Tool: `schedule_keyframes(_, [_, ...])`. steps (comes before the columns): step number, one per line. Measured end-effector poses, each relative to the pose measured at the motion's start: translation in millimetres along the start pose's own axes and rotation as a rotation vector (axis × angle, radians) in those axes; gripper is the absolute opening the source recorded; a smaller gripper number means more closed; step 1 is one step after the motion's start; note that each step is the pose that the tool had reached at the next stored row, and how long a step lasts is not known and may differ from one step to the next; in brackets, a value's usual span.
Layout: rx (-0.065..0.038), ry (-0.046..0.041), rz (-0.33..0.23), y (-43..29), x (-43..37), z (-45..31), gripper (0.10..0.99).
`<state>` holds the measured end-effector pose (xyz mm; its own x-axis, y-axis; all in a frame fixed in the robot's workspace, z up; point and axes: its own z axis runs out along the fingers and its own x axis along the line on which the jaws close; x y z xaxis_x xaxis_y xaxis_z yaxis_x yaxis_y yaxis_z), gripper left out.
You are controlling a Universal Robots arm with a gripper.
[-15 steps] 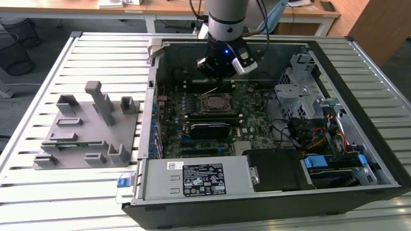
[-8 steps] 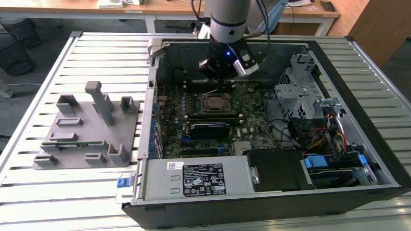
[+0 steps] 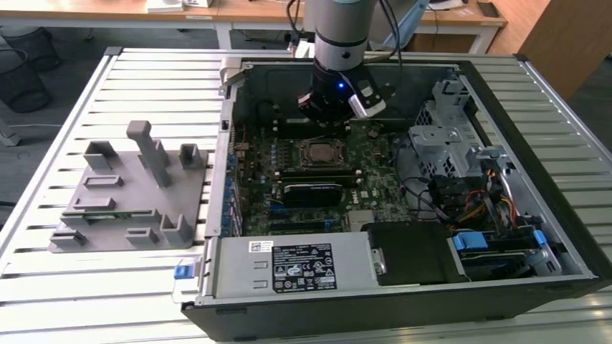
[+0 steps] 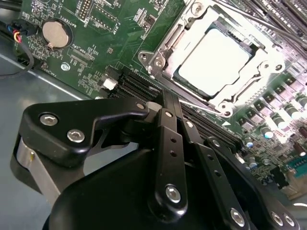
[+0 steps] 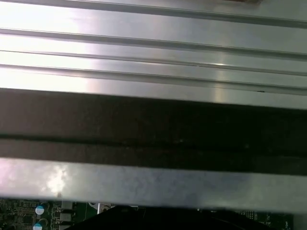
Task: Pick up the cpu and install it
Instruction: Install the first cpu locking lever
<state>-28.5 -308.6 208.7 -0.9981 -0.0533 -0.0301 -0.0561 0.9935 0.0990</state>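
While the gripper (image 3: 330,118) hangs inside the open case (image 3: 564,236), jaws are shut on nothing; cpu (image 4: 218,60) sits in its socket (image 4: 160,55), case wall close behind.

The arm (image 3: 340,32) is showing a smooth silver-grey tube banded by a black collar, with dark cables trailing beside it. A small blue light is glowing on its black wrist, next to a white-edged module. In the second wrist view, the gripper (image 4: 169,111) is showing matte black linkage bars studded with shiny silver screws.
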Motion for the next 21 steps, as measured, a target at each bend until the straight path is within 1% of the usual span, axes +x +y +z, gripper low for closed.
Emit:
schedule_keyframes(7, [0.0,0.0001,0.0,-1.0,-1.7,8.4,0.106])
schedule_keyframes(11, [0.002,0.0001,0.0,-1.0,-2.0,8.9,0.106])
schedule_keyframes(12, [0.006,0.0003,0.0,-1.0,-2.0,8.9,0.106])
schedule_keyframes(16, [0.03,0.0018,-0.001,-0.8,-2.0,9.1,0.106])
schedule_keyframes(19, [0.04,0.0023,-0.001,-0.4,-2.0,9.1,0.106])
schedule_keyframes(21, [0.041,0.0024,-0.001,0.0,-2.0,9.2,0.106])
